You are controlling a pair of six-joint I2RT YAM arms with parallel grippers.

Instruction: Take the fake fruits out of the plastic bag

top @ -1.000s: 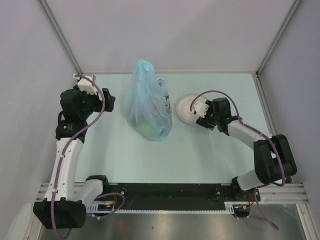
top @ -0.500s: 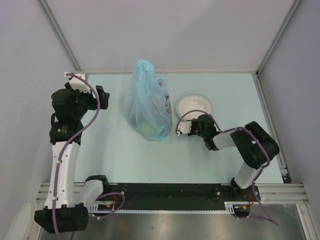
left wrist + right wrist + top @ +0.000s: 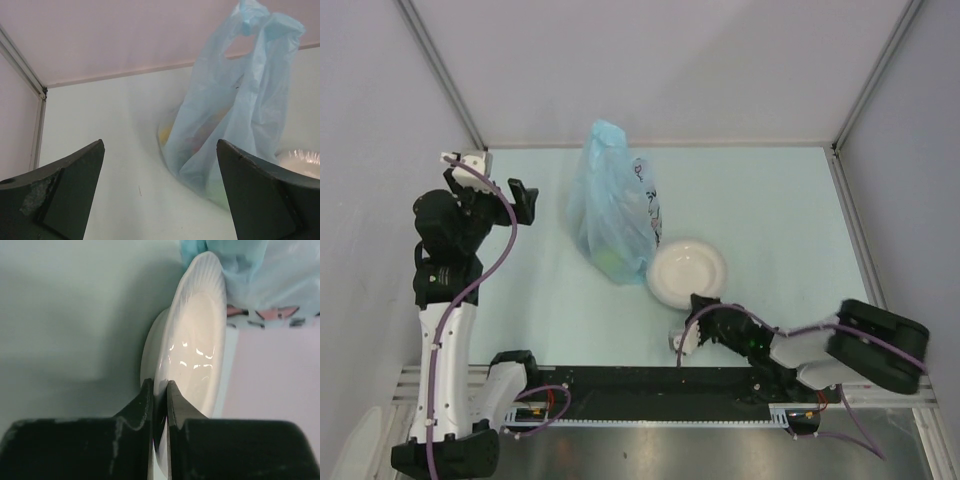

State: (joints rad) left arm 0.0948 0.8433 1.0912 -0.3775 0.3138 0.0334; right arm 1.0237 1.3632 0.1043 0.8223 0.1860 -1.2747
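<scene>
Tabletop [image 3: 770,200], pale green and walled on three sides, is the largest thing we see. Toward its far middle stands the thin, crinkly, translucent light-blue plastic bag [image 3: 612,205]. Its handles are bunched at the top, and a pink-and-dark print shows on the side that faces the right arm. Just beside the bag's near right corner sits the white round bowl [image 3: 688,272], ribbed at the rim; we cannot tell whether the two touch.

We find the left gripper [image 3: 160,145] at the left of the table, its fingers spread wide. It points toward the bag, which lies well apart from it, ahead and somewhat to the right in the wrist view. The right gripper [image 3: 159,395] is low near the table's near edge, its fingers pressed together on the bowl's near rim, pinching the thin wall between them. From this gripper the bag lies just beyond the bowl, at its far side, apart from the fingers.

The fake fruits [image 3: 616,262] lie inside the bag, at its bottom. Through the film we make out a green one on the side near the bowl. In the left wrist view we also see a yellow patch and a pinkish smudge. We cannot tell how many there are.
</scene>
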